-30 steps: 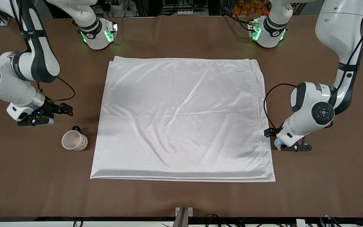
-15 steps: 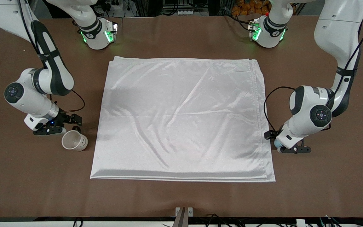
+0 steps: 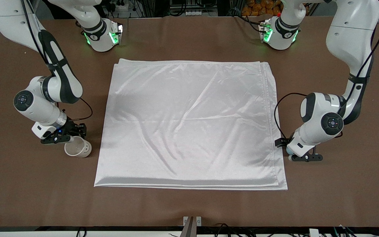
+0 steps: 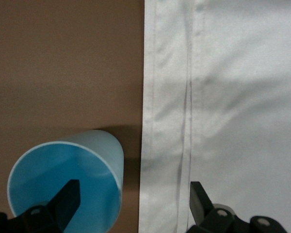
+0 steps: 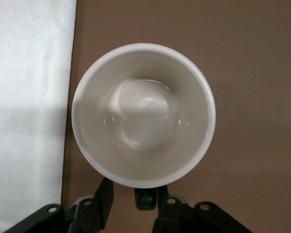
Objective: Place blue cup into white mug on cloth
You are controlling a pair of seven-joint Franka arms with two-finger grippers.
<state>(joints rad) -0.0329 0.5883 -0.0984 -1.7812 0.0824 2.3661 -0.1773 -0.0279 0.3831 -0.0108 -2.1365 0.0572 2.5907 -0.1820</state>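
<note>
We see the white mug (image 3: 78,151) on the table beside the cloth (image 3: 189,125), the right gripper (image 5: 133,204) narrowed on its handle; the left gripper (image 4: 133,201) stands wide, one finger over the blue cup (image 4: 68,179) beside the cloth.

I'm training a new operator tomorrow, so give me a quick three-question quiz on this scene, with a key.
1. True or false: the white mug stands on the cloth.
2. Which thing is the left gripper down at? A) the white mug B) the blue cup C) the middle of the cloth
3. Fill in: the left gripper's fingers are ___.

Key
1. False: it stands on the bare table beside the cloth, toward the right arm's end, with the right gripper at its handle.
2. B
3. open
</note>
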